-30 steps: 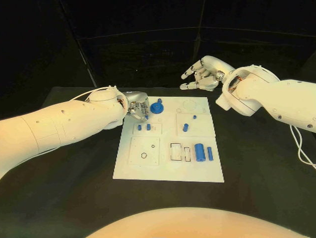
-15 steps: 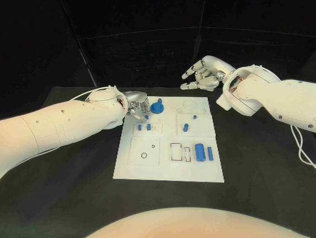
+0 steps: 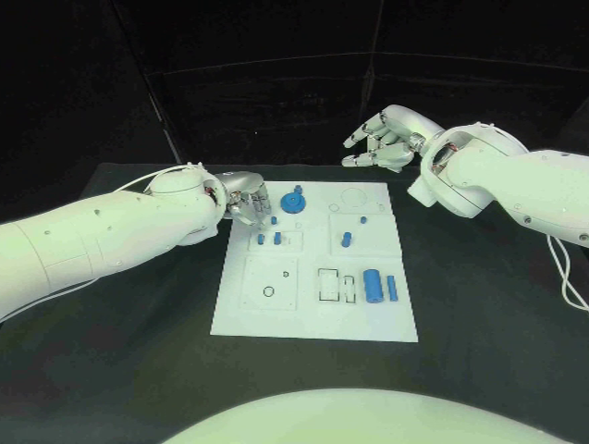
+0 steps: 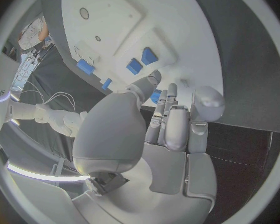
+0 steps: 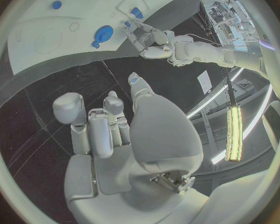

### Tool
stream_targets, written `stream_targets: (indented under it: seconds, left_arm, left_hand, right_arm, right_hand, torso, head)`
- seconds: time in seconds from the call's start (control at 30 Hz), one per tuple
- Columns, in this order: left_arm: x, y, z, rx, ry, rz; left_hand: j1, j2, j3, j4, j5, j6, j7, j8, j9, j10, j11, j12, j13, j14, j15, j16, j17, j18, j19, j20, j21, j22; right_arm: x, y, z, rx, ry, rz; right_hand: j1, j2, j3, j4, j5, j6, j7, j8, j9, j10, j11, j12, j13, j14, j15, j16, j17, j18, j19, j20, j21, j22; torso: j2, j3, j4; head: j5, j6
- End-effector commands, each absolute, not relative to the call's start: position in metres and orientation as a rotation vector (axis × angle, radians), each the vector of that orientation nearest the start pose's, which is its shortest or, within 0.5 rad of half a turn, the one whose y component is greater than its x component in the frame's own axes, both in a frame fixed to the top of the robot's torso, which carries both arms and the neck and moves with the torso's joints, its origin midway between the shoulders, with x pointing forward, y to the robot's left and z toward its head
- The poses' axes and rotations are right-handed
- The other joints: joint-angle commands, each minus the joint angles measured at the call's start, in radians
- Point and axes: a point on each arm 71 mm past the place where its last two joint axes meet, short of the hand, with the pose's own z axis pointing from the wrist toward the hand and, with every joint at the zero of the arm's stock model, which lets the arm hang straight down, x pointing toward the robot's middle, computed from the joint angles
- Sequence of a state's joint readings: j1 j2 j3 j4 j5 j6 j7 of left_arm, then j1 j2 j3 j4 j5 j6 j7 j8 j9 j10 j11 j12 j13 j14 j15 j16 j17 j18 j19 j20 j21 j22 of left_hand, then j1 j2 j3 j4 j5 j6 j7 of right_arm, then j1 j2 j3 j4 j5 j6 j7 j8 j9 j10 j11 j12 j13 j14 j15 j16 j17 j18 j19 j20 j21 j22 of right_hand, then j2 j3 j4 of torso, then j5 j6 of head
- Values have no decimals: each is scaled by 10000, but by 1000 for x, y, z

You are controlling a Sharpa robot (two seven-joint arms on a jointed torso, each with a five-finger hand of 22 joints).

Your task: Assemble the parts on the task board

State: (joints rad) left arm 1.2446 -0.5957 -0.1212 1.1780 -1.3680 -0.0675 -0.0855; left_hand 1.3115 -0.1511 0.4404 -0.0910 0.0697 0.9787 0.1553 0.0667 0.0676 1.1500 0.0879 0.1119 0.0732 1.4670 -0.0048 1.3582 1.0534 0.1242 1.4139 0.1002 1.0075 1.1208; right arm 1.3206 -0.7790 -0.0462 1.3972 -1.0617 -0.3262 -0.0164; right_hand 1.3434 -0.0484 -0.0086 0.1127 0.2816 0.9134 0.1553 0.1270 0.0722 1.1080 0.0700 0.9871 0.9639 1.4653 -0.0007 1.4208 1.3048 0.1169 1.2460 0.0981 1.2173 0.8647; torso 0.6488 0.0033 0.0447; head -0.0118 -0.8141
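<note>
From the head view, the white board (image 3: 314, 264) lies in the middle of the black worktop (image 3: 494, 305), and the left robot hand (image 3: 248, 200) sits at the board's far left corner, fingers curled down just beside the round blue knob (image 3: 293, 200) and above a pair of small blue pegs (image 3: 269, 239); whether it pinches a small piece there I cannot tell from here. Further along the board lie a thick blue cylinder (image 3: 372, 284) and a thin blue rod (image 3: 391, 287), near the right edge, apart from both hands. The right robot hand (image 3: 384, 145) hangs beyond the far edge of the board, fingers loosely spread and holding nothing. From the left wrist view, the left robot hand (image 4: 168, 119) reaches toward the board (image 4: 177, 20) with its fingers (image 4: 172, 97) close together, and a speck of blue shows at their tips, though too hidden to call a grasp. From the right wrist view, the right robot hand (image 5: 115, 129) is plainly empty over dark worktop, with the blue knob (image 5: 103, 35) well ahead of it. To my eye, the step calls for the left hand to draw back, up and away from the board, keeping clear of the knob and the seated pegs, while the right hand stays off the board.
</note>
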Motion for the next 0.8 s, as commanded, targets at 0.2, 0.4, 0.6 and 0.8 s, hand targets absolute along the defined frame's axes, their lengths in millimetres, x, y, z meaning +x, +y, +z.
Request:
stream_targets:
  seconds: [0.2,0.4,0.6,0.8]
  left_arm:
    - [541,201,-203,-697,18144,-7334]
    - [535,214,-189,-3864,16696,-10946]
    - [523,211,-179,-6652,15203,-14332]
    - [510,207,-176,-8975,14054,-16648]
  left_hand:
    - [88,103,-31,37,-39,-7,66,69,41,-133,72,-40,10,-68,100,-179,-301,62,-285,12,-680,-468]
    - [368,490,146,10,-37,464,153,372,152,290,55,350,154,-562,94,-817,-1539,312,-857,28,-2035,-1453]
    - [357,566,42,39,-13,498,173,443,149,108,83,543,218,-1300,146,-1588,-2884,571,-1720,71,-3711,-2625]
    - [206,607,-137,156,53,554,175,527,157,41,90,731,277,-1761,174,-1984,-3571,576,-1980,110,-3956,-2744]
  right_arm:
    - [527,-227,-134,1771,16248,7928]
    - [520,-243,-141,1004,16495,7209]
    - [511,-248,-154,-693,16670,5980]
    - [503,-243,-173,-1842,16771,5166]
  right_hand:
    - [919,75,562,-15,-159,463,2,168,-33,-773,-57,-4430,-4041,279,-88,-881,-941,306,-461,-40,-1003,-1379]
    - [1349,-200,1348,-200,-337,842,3,77,-64,-57,-18,-6277,-5936,286,-54,-1044,-1070,343,-413,-43,-1236,-1619]
    - [1408,-323,1602,-279,-464,1042,-25,71,-44,101,-4,-6671,-6321,311,-118,-1046,-1051,368,-376,-67,-1257,-1630]
    - [1291,-487,1689,-239,-461,1168,-68,63,-32,211,-21,-6928,-6563,348,-134,-1007,-982,358,-316,-82,-1241,-1588]
  torso:
    - [-10,-12,34]
    - [-35,-20,-48]
    - [-52,-42,-56]
    - [-39,-34,-52]
  head:
    - [-114,119]
    - [-392,319]
    - [-666,490]
    - [-870,629]
